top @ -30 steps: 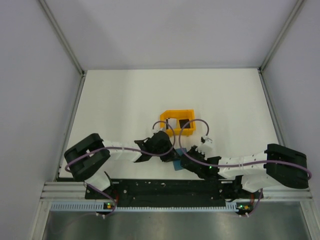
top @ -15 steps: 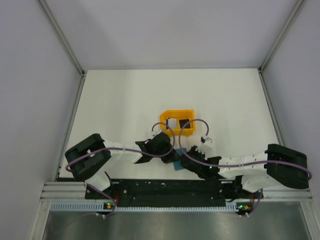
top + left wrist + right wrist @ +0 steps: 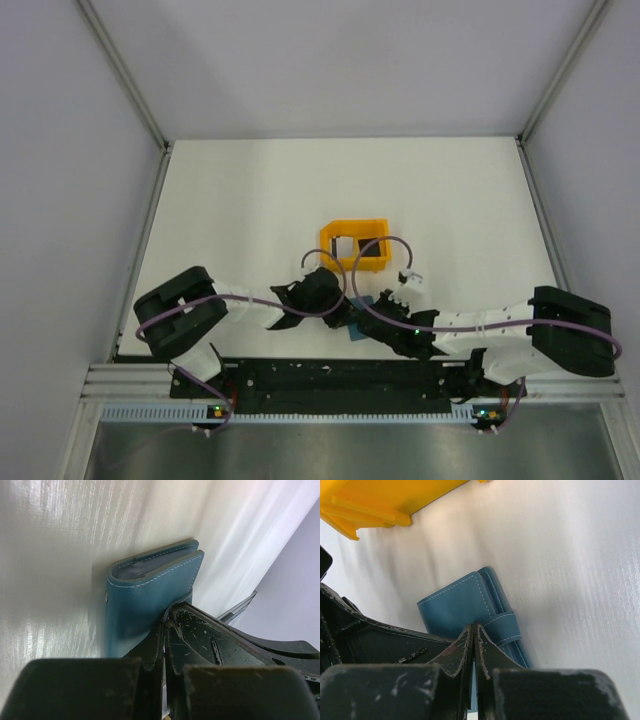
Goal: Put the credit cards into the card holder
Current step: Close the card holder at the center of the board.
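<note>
The teal-blue card holder [image 3: 356, 331] lies closed on the white table between my two grippers. In the left wrist view the card holder [image 3: 142, 592] sits just beyond my left gripper [image 3: 165, 622], whose jaws are shut with the tips at the holder's near edge. In the right wrist view my right gripper [image 3: 472, 627] is shut too, its tips on the card holder [image 3: 462, 605] beside its strap. From above, the left gripper [image 3: 342, 316] and right gripper [image 3: 370, 322] meet over it. Credit cards, one pale [image 3: 346, 246] and one dark [image 3: 372, 247], lie in the orange tray.
The orange tray [image 3: 330, 238] stands just beyond the grippers; its corner shows in the right wrist view [image 3: 380, 500]. The right arm's black finger [image 3: 235, 645] crowds the left wrist view. A metal rail [image 3: 330, 372] runs along the near edge.
Both grippers stay shut at the card holder. The left arm has edged slightly right and nearer; its cable loop has shifted. The holder has not visibly moved.
</note>
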